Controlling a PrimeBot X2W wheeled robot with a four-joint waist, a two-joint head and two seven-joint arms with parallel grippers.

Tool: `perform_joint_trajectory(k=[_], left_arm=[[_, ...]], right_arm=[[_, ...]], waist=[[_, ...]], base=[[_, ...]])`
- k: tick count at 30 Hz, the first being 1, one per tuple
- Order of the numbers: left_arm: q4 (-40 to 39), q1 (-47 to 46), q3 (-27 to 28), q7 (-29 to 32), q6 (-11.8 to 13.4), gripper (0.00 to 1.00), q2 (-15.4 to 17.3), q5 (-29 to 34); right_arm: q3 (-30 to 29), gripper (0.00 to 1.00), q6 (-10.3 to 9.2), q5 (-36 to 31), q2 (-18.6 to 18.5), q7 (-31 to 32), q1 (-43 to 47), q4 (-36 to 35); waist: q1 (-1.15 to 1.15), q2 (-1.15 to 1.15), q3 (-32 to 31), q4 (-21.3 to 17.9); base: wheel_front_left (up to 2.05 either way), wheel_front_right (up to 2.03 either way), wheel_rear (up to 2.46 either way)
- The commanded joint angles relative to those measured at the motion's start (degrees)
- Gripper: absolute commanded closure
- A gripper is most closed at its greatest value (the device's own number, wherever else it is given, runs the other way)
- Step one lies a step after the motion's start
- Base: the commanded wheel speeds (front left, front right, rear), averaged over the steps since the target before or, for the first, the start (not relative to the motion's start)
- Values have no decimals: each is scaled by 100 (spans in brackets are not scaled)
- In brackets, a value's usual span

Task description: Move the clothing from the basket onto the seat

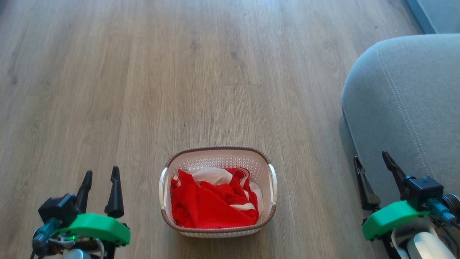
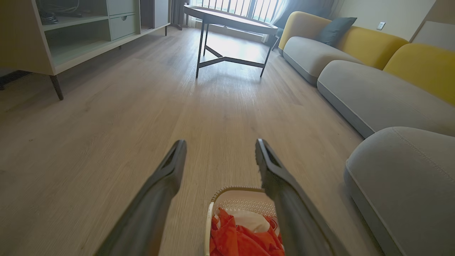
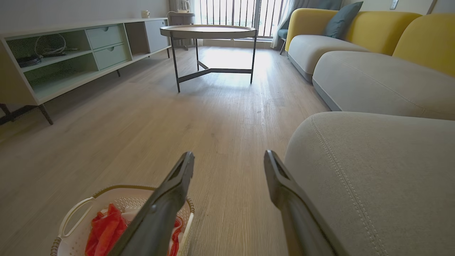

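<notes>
Two grippers, both empty. Left gripper [image 1: 102, 171] sits low at the left of the head view, its dark fingers [image 1: 115, 190] spread apart with nothing between them, over bare wooden floor [image 1: 179, 72]. Right gripper [image 1: 370, 156] is low at the right, fingers likewise parted and gripping nothing, just beside the rounded corner of the seat [image 1: 413, 100] (contact cannot be told).

Between the two arms, apart from both, the basket [image 1: 219, 148] stands upright on the floor, cream with a brown braided rim and a white handle on each side. The clothing [image 1: 212, 205] lies crumpled inside it, red with white stripes and a white panel toward the far wall, mostly below the rim.

The seat is to the robot's right of the basket, grey with pale stitched seams, a strip of floor between them.

Farther out, in the right wrist view: a round table [image 3: 208, 31] on thin dark legs, a pale shelf unit [image 3: 71, 53] with two drawers at the left, and a sofa [image 3: 355, 32] with grey cushions and yellow backs at the right, a dark pillow [image 3: 341, 19] leaning on it.
</notes>
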Motion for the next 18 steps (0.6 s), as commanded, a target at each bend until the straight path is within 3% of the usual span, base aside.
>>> perform_joint_trajectory(k=[1, 11, 18], left_arm=[[-173, -294, 155, -55, -36, 0, 101, -22], [-240, -455, 112, -55, -36, 0, 121, 4], [-348, -818, -20, -55, -36, 0, 154, 46]], right_arm=[[66, 0, 41, 25, -143, -70, -80, -202], [30, 0, 41, -22, -93, -70, -268, -281], [-84, 0, 41, -90, -12, -70, -594, -422]], waist=[[0, 0, 38, -1], [0, 0, 483, -51], [0, 0, 1224, -105]], base=[[0, 0, 0], [0, 0, 0], [0, 0, 0]])
